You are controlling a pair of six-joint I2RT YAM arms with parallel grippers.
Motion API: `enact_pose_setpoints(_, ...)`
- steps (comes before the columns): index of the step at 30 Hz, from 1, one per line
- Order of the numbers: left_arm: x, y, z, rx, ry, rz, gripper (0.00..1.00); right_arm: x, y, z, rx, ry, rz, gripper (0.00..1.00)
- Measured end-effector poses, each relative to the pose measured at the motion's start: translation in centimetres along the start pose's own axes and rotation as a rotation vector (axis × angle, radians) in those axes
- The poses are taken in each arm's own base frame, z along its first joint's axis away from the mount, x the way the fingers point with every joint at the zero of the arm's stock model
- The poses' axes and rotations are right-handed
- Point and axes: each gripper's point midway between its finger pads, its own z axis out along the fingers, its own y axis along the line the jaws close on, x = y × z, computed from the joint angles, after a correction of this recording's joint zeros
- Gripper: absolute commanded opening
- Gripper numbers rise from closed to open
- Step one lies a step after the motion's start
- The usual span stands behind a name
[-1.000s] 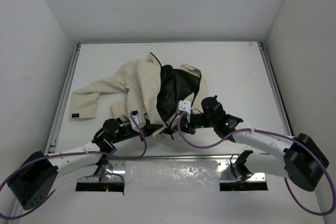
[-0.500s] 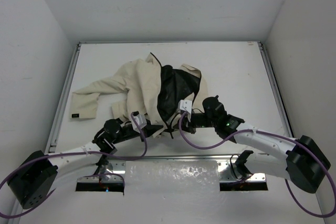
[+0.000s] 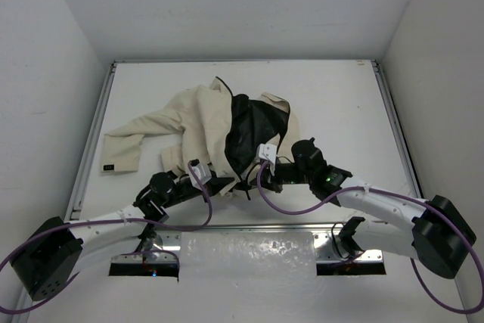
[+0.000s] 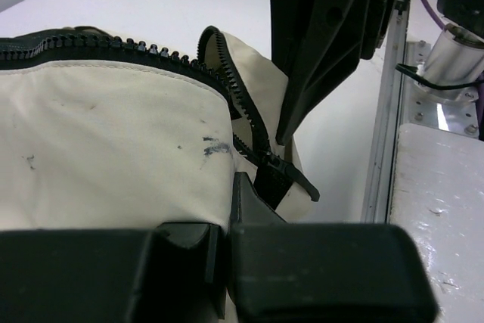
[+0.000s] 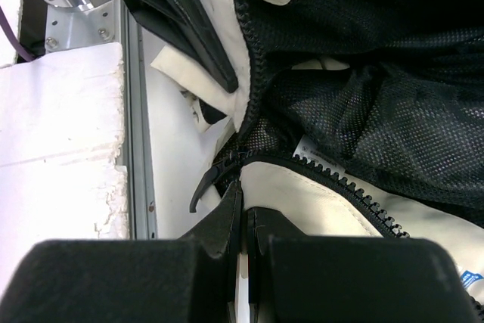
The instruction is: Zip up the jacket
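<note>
The cream-beige jacket lies crumpled on the white table, its black lining showing through the open front. My left gripper is shut on the jacket's bottom hem, just beside the zipper slider and its black pull tab. My right gripper is shut on the opposite hem edge, right beside the same slider. The two rows of zipper teeth part just above the slider. The grippers face each other, nearly touching.
A metal rail runs along the table's near edge. White foam lies beside the rail in the right wrist view. A sleeve with a small dark tag stretches to the left. White walls enclose the table.
</note>
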Motion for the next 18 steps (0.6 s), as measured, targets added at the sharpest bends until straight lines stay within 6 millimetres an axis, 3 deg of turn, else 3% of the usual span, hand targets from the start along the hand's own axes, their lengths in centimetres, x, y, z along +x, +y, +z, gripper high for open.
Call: enact_pose_setpoints(18, 0.07, 0.11, 0.11, -0.019, 0.002, -0.001, 0.00, -0.01, -0.03, 0.03, 0.003, 0.000, -0.004, 0.00)
